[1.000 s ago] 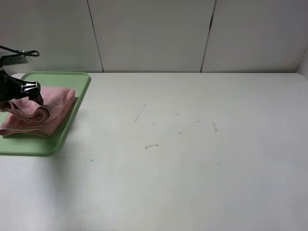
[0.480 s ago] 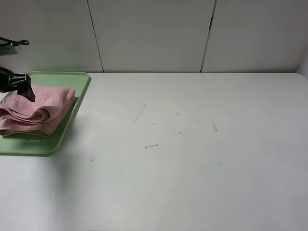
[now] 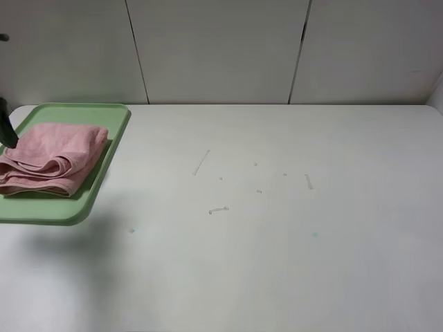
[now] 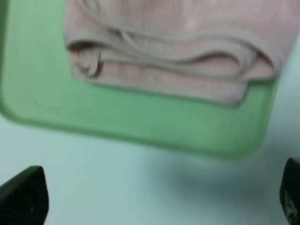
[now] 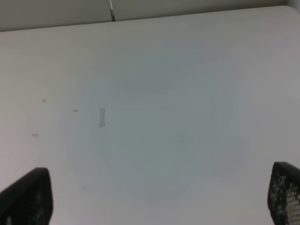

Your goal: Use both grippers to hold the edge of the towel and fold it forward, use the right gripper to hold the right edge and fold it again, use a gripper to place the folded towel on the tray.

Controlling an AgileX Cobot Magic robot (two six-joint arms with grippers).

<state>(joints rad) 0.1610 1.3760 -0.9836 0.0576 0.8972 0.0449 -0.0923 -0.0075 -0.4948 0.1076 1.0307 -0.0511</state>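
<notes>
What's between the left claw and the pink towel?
In the left wrist view, only bare table and the tray's green floor lie between the open left claw and the towel.

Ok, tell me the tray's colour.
Light green; the tray shows best in the exterior high view.

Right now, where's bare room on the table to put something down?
The whole table right of the tray is bare, apart from small scuff marks mid-table. The far-left corner is crowded: the folded towel fills most of the tray.
</notes>
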